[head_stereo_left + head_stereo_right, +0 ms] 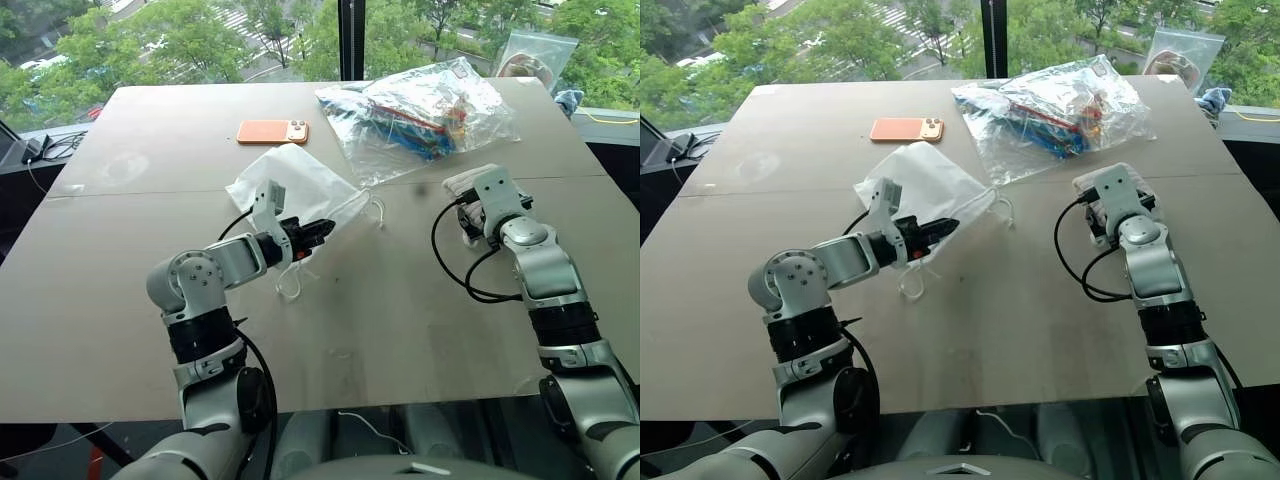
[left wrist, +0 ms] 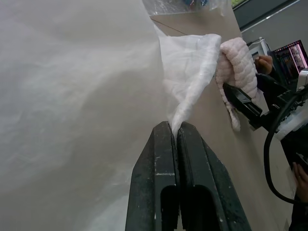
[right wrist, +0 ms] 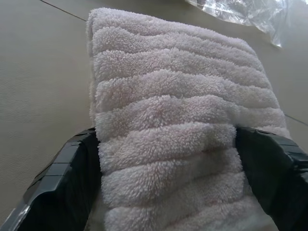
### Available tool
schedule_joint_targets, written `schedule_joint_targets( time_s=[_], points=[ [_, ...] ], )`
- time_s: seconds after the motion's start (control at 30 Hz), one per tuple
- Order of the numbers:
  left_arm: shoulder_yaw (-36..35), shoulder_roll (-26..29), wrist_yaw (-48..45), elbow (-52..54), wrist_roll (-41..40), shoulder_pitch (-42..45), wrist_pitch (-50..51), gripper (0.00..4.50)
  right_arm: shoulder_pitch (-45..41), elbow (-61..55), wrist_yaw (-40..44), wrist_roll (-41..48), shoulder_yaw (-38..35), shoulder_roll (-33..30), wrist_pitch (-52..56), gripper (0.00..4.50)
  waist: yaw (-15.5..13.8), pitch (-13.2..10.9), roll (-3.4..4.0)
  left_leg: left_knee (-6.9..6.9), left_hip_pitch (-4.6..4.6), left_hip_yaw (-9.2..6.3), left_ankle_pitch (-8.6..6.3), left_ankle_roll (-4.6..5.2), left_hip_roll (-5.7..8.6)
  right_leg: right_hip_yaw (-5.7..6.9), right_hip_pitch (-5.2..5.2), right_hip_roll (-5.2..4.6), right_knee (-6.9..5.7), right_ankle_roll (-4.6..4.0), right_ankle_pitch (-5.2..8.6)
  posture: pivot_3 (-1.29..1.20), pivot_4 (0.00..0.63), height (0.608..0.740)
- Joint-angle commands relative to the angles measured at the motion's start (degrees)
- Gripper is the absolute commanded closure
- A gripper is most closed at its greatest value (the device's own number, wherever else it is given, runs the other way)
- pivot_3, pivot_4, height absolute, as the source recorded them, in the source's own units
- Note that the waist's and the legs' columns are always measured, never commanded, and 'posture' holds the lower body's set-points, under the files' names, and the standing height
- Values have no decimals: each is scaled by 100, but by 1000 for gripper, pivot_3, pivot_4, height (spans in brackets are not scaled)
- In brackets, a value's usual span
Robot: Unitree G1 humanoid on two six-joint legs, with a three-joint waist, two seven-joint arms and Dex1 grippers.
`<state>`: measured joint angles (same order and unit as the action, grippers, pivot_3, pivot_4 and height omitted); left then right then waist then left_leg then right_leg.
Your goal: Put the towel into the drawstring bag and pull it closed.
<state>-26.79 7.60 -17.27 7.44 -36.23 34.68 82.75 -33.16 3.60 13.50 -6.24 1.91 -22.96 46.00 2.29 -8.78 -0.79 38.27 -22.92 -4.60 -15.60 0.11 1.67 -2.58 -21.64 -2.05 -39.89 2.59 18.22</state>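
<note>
Brown table (image 1: 120, 300) carries the work. Left gripper (image 1: 318, 233) is clenched on the drawstring bag (image 1: 290, 180) rim, holding it up. Right gripper (image 3: 168, 159) stands spread around the towel (image 3: 178, 125); whether it grips is unclear. Step: towel pickup. Next: close, carry towel to the bag mouth, whose opening is hidden.

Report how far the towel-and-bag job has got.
Done: the left end effector is shut on the drawstring bag, pinching its edge. In hand: the right end effector stands wide open with the towel between its fingers, not yet clamped; the towel lies on the table, apart from the bag. Left: grip and lift the towel, put it into the bag, pull the cords closed.
</note>
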Motion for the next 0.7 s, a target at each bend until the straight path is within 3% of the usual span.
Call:
schedule_joint_targets(
  time_s=[0.03, 0.1, 0.2, 0.3, 0.43, 0.6, 0.7],
  points=[
    [53, 47, -29, 123, -148, -1, -199, 4474, -11, -733, 519, 544, -458, -171, -28, 0, -1, -1, 1, 0, 0, 0, 0, 0, 0, 0, 0, 0, 0, 0, 0, 0, 150, 740],
    [7, 12, -35, 103, -199, 3, -240, 4474, -56, -1163, 982, 1259, -1043, -226, 276, 0, 1, -1, 2, -1, -1, 0, 0, 0, 0, 0, -1, 0, 0, 0, 0, 0, 150, 740],
    [35, 35, -28, 124, -234, -23, -249, 4474, -49, -1358, 1835, 2111, -1655, -793, 689, 0, -24, -3, 4, 0, -5, -3, -1, 1, 0, 3, -1, 1, 2, 0, 0, 0, 150, 740],
    [66, 56, -13, 112, -276, -45, -271, 4474, -377, -576, 2106, 2473, -2075, -1395, 1037, 0, -27, -3, 3, 2, -5, -3, -1, 2, 3, 3, 3, -1, 4, 0, 0, 0, 150, 740],
    [107, 52, 0, 112, -320, -87, -310, 4474, -1028, 1270, 2585, 2320, -1738, -2072, 647, 0, -7, -4, 3, 1, -1, 4, -1, 3, 3, -3, 4, 0, 3, 0, 0, 0, 150, 740],
    [82, 0, 80, 212, -392, -137, -316, 4474, -1798, 2667, 3089, 2427, -1426, -1981, 473, 0, 34, -5, 2, -9, 1, 20, -1, 3, -6, -16, 0, 6, 4, 0, 0, 0, 150, 740],
    [-42, 0, 179, 393, -438, -222, -274, 4474, -1622, 1983, 2853, 2127, -1057, -1783, -118, 0, 2, -5, 1, -5, -2, 24, -1, 3, -6, -19, -1, 4, 4, 0, 0, 0, 150, 740]
  ],
)
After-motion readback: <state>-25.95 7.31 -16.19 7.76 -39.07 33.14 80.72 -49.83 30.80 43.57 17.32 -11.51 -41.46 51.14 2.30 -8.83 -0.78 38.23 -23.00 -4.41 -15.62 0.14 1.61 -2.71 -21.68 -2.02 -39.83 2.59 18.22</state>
